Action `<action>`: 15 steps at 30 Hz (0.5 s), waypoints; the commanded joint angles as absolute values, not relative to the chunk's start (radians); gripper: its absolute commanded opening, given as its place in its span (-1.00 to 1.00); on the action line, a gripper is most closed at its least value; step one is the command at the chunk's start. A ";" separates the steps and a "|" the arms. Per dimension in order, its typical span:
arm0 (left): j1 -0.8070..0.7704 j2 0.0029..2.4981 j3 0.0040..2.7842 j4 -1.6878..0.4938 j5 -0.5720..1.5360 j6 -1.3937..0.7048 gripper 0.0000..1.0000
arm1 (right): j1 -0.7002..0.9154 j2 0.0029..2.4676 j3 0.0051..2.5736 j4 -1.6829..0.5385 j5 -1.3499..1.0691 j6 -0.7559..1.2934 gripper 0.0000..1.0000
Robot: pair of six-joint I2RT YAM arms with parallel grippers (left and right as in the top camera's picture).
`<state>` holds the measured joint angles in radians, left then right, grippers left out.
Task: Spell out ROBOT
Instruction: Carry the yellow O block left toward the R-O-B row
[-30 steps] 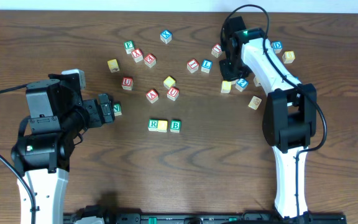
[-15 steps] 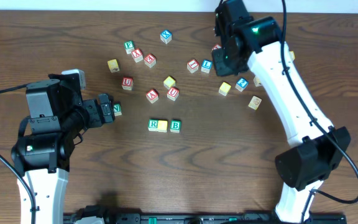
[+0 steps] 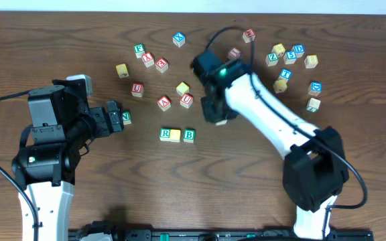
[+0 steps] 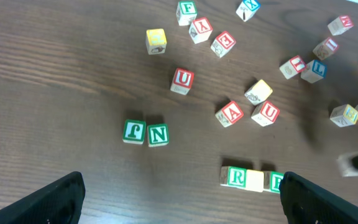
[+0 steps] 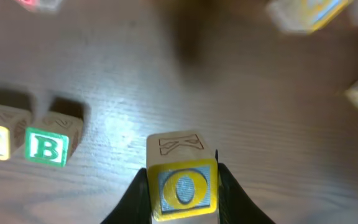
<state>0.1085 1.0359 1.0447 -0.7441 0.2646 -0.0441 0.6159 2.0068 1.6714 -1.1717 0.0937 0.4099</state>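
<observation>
Yellow O cube [image 5: 182, 186]: pinched in right tool [image 5: 183, 199], right of B cube [image 5: 47, 146].
Left tool [image 4: 185, 202]: spread wide above bench [image 4: 73, 81].

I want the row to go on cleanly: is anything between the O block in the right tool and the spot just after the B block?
Nothing visible. The right tool grips the O block, and only bare table lies between it and the spot beside the B block.
</observation>
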 commanded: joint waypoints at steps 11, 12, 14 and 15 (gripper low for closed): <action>0.113 1.034 1.066 -0.744 0.276 -0.030 0.96 | 0.794 2.010 1.488 -0.982 0.162 0.625 -0.97; 0.113 1.034 1.066 -0.744 0.276 -0.030 0.96 | 0.798 2.010 1.488 -0.982 0.165 0.625 -0.97; 0.113 1.034 1.066 -0.744 0.276 -0.030 0.96 | 0.799 2.010 1.487 -0.984 0.166 0.636 -0.97; 0.113 1.034 1.066 -0.744 0.276 -0.030 0.96 | 0.799 2.010 1.487 -0.983 0.166 0.636 -0.97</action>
